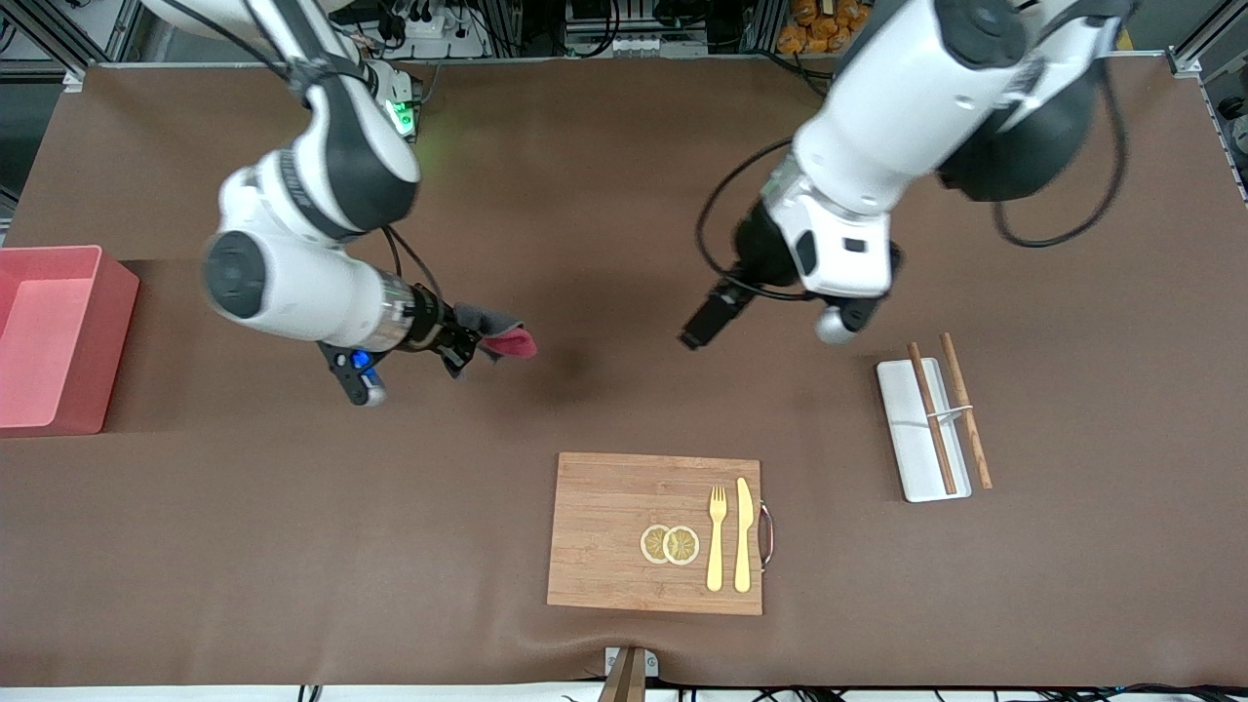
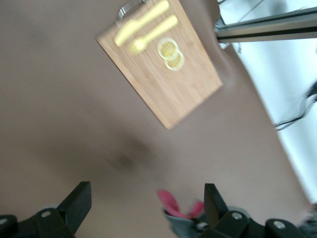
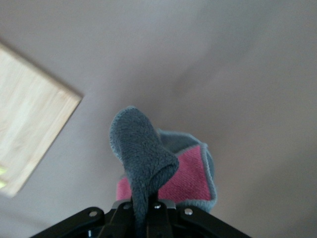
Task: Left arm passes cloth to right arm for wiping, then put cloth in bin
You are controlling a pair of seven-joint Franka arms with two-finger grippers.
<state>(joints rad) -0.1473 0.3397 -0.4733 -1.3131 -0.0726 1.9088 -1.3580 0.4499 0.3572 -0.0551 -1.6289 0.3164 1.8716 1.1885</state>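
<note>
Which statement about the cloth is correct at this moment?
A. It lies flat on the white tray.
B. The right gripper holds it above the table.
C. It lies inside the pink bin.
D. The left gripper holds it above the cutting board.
B: the right gripper is shut on the cloth, which hangs above the bare table, while the left gripper stands open and empty beside it.

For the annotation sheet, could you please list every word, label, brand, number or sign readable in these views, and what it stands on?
None: no readable text in any view.
The pink bin, wooden cutting board, white tray, cloth and both arms carry no legible marking.
Items past the table's edge near the robots' bases are too small to read.
</note>
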